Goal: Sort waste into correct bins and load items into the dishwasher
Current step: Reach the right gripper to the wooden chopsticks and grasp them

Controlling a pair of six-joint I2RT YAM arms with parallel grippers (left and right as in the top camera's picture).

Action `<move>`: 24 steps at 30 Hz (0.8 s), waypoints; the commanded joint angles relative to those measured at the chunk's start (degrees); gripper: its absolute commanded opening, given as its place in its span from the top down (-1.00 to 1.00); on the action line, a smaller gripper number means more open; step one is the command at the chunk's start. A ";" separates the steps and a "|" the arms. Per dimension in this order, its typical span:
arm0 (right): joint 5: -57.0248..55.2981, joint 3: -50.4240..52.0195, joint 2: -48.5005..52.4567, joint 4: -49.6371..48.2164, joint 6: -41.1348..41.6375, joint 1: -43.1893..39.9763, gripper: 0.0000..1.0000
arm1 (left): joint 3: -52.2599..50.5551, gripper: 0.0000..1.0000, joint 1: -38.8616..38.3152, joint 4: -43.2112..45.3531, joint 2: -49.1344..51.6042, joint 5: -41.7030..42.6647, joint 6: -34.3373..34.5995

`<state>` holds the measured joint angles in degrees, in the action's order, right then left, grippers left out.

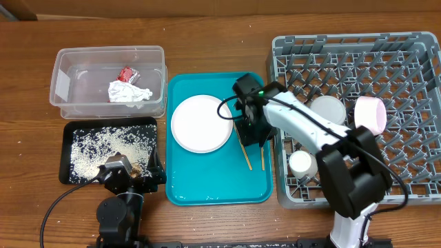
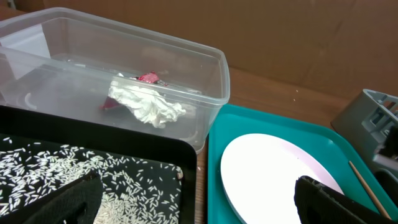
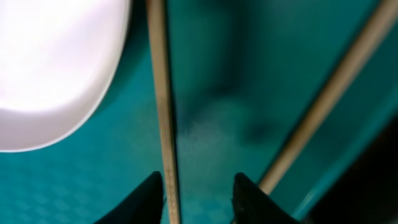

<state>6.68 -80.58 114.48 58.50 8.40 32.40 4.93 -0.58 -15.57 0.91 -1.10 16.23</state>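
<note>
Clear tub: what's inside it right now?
Inside the clear tub lie a crumpled white tissue and a red wrapper close beside it. Nothing else shows through the walls. Whatever sits under the tissue is covered.

No legible text, brand, number or sign is found in any view. A pale sticker [image 1: 60, 84] is seen on the end wall of the clear rectangular plastic tub [image 1: 110, 49], with nothing readable on it. Any print on the small red shiny twisted wrapper [image 1: 126, 73] is too small to read.
</note>
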 commanded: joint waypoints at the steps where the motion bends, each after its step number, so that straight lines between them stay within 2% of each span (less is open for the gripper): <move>1: 0.96 1.88 2.45 -1.49 -8.22 1.53 0.08 | -0.22 -1.00 0.57 0.20 -0.66 -0.37 0.50; 5: 0.26 2.73 4.13 -3.13 -10.82 2.38 0.10 | -0.22 -1.00 0.57 0.20 -0.66 -0.37 0.50; 7: -0.83 2.73 4.31 -3.30 -9.77 2.40 0.38 | -0.22 -1.00 0.57 0.20 -0.66 -0.37 0.50; 9: -2.58 2.69 4.26 -3.28 -7.08 2.40 0.77 | -0.22 -1.00 0.57 0.22 -0.66 -0.37 0.50; 11: -3.67 2.03 4.15 -2.21 -4.98 2.27 0.89 | -0.22 -1.00 0.57 0.20 -0.66 -0.37 0.50; 18: -3.67 -2.95 -0.15 0.98 -0.48 2.25 0.92 | -0.22 -1.00 0.57 0.20 -0.66 -0.37 0.50; 24: -10.34 -6.84 -9.03 1.42 9.70 0.52 0.92 | -0.22 -1.00 0.57 0.20 -0.66 -0.37 0.50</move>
<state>0.89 -83.90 112.71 59.92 11.79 34.35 4.93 -0.58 -15.57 0.91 -1.10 16.23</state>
